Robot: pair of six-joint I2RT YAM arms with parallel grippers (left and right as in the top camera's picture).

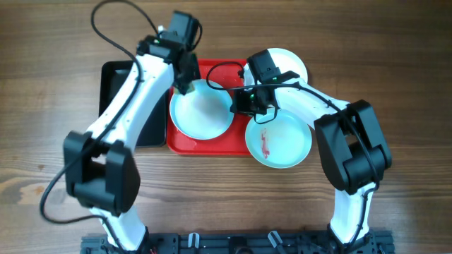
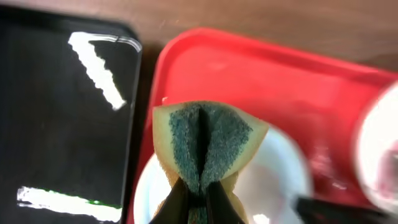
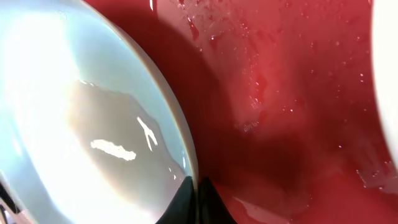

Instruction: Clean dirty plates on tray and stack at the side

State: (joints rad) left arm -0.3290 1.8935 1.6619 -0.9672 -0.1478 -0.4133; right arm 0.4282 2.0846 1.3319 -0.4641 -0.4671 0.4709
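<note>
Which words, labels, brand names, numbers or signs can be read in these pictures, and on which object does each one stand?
There is no readable text in any view.
The red tray, black tray, mint plate on the tray, sauce-streaked plate, white plate and sponge are all plain.
The white streaks on the black tray are light reflections, not writing.

I note the left arm stretched forward, elbow raised and wrist pitched down, with the left gripper (image 1: 185, 85) pinched tight on a sponge (image 2: 202, 134). The right arm folds inward at the elbow. The right gripper (image 1: 240, 106) sits low, jaws closed on the rim of a mint plate (image 3: 74, 124).
</note>
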